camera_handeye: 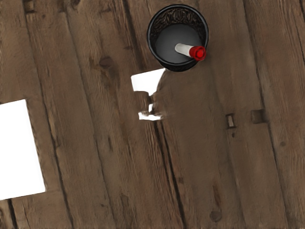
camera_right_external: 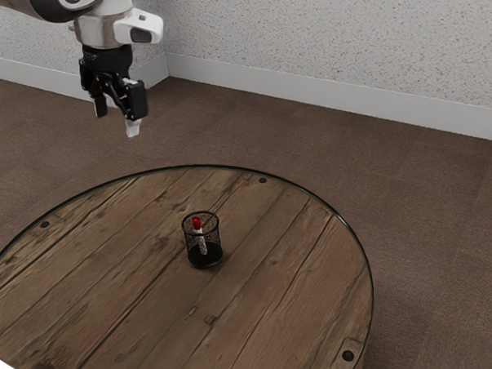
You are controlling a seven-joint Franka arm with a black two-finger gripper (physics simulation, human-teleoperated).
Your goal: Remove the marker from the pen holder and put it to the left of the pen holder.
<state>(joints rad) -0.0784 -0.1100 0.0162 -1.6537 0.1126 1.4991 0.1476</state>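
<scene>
Cropped for you: arm (camera_right_external: 54,0), tabletop (camera_right_external: 282,292) (exterior view); white rectangle (camera_handeye: 19,152) (wrist view). Partly veiled by the pen holder's (camera_right_external: 215,241) mesh: marker (camera_right_external: 200,237).

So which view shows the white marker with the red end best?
The wrist view: it looks down on the marker, with nothing in front of it, its red end over the rim of the black mesh pen holder. The exterior view shows it from the side, red end up, its white body partly behind the mesh.

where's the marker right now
The red-capped marker stands leaning inside the black mesh pen holder on the round wooden table, its red end against the holder's rim in the wrist view.
</scene>
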